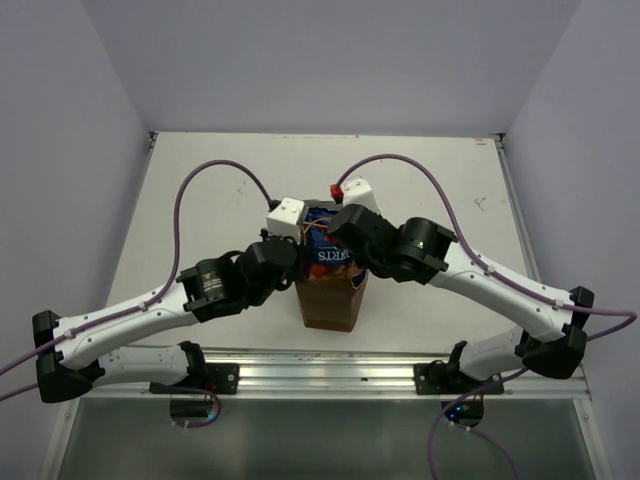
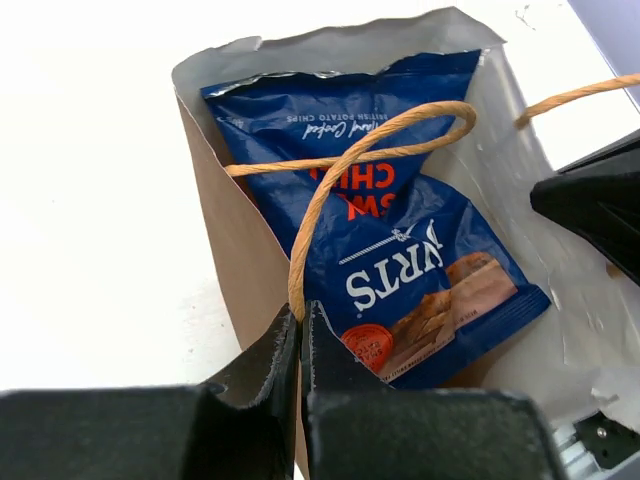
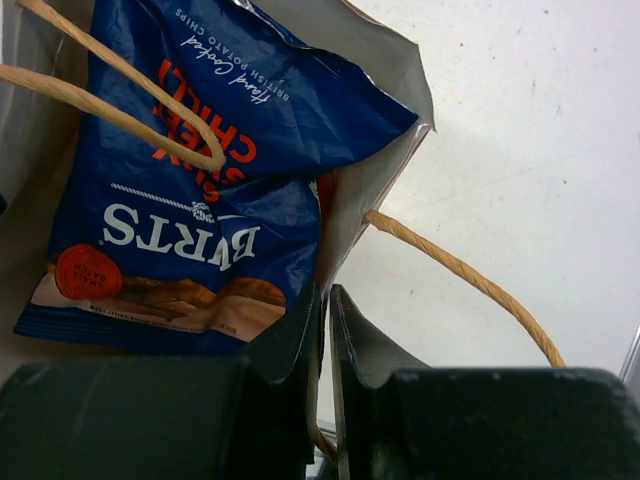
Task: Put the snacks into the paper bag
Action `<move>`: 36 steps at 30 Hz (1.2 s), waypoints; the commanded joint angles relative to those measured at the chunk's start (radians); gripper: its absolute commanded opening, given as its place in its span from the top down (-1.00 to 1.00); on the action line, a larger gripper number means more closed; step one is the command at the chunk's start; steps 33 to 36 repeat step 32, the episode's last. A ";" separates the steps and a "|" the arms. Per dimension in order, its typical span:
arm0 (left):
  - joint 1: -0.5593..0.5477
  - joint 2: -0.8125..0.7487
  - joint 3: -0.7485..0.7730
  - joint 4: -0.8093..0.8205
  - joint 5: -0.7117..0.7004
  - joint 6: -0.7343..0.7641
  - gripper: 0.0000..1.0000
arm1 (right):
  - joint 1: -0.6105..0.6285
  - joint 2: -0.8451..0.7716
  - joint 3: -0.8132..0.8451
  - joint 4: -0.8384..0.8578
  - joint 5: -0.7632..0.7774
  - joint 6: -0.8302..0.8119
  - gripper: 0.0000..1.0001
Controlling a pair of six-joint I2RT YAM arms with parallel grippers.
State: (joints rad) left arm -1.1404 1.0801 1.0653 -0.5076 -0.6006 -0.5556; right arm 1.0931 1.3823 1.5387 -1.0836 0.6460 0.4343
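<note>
The paper bag [image 1: 330, 302] stands upright on the white table [image 1: 200, 200], close to the near edge and between my two arms, with its mouth open toward the ceiling. My left gripper [image 2: 301, 325] has its fingers pressed together on the top edge of the bag's left wall. The thin brown paper runs down between the two pads, right where one twisted handle [image 2: 385, 135] rises out and loops across the opening. My right gripper [image 3: 326, 305] is likewise closed on the opposite wall, with only the paper's thickness showing between its fingers. The other handle [image 3: 460, 270] curves away outside the bag on that side, over bare table. Inside lies the blue bag [image 2: 400, 250] of potato chips. It leans against the far wall with white lettering and a picture of chips facing up, and its crimped silver end reaches up near the bag's rim. The first handle rests across its middle. From my left wrist I can see the dark bulk of my right gripper at the far side of the opening.
</note>
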 commanded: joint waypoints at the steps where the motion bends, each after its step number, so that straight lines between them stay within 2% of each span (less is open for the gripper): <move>1: -0.002 -0.034 0.047 0.006 -0.087 -0.030 1.00 | 0.004 -0.031 -0.003 0.036 0.044 0.018 0.74; 2: -0.004 -0.034 0.048 0.007 -0.081 -0.032 0.75 | 0.004 -0.035 -0.008 0.039 0.044 0.018 0.12; 3: -0.004 -0.032 0.050 0.006 -0.079 -0.033 0.05 | 0.004 -0.038 -0.008 0.042 0.049 0.018 -0.41; 4: -0.004 -0.035 0.053 0.006 -0.082 -0.033 -0.23 | 0.004 -0.042 -0.002 0.042 0.052 0.015 -0.81; 5: -0.007 -0.040 0.059 0.006 -0.111 -0.033 -0.44 | 0.004 -0.046 0.033 0.034 0.076 0.012 -0.98; 6: -0.010 -0.048 0.085 0.012 -0.128 -0.023 -0.85 | 0.004 -0.051 0.066 0.022 0.101 0.015 -0.98; 7: -0.013 -0.061 0.108 0.012 -0.148 -0.011 -1.00 | 0.002 -0.049 0.107 0.001 0.125 0.026 -0.98; 9: -0.022 -0.069 0.227 0.003 -0.223 0.038 -1.00 | 0.005 -0.039 0.288 -0.102 0.223 0.038 -0.98; 10: -0.031 -0.068 0.281 -0.021 -0.284 0.055 -1.00 | 0.005 -0.019 0.430 -0.184 0.254 0.041 -0.98; 12: -0.039 -0.071 0.428 -0.052 -0.356 0.086 -1.00 | 0.005 0.000 0.547 -0.254 0.337 0.018 -0.97; 14: -0.039 -0.100 0.475 -0.071 -0.483 0.114 -1.00 | 0.005 -0.002 0.638 -0.344 0.400 0.017 -0.98; 16: -0.039 -0.161 0.440 -0.051 -0.563 0.190 -1.00 | 0.005 -0.040 0.609 -0.374 0.493 0.041 -0.98; 18: -0.038 -0.203 0.350 -0.055 -0.643 0.227 -1.00 | 0.005 -0.133 0.476 -0.384 0.544 0.064 -0.98; 20: -0.036 -0.256 0.320 -0.168 -0.651 0.154 -1.00 | 0.004 -0.210 0.346 -0.430 0.592 0.148 -0.98; 21: -0.036 -0.284 0.300 -0.275 -0.654 0.037 -1.00 | -0.001 -0.225 0.307 -0.453 0.601 0.187 -0.98; 22: -0.036 -0.298 0.286 -0.316 -0.656 -0.008 -1.00 | 0.001 -0.239 0.270 -0.478 0.615 0.264 -0.98; 26: -0.036 -0.350 0.226 -0.436 -0.639 -0.135 -1.00 | -0.006 -0.279 0.097 -0.507 0.603 0.342 -0.98; 31: -0.036 -0.368 0.220 -0.431 -0.617 -0.115 -1.00 | -0.006 -0.284 0.087 -0.475 0.609 0.348 -0.98; 32: -0.036 -0.370 0.216 -0.393 -0.585 -0.013 -1.00 | -0.006 -0.279 0.128 -0.461 0.609 0.319 -0.98; 36: -0.036 -0.370 0.216 -0.393 -0.585 -0.013 -1.00 | -0.006 -0.279 0.128 -0.461 0.609 0.319 -0.98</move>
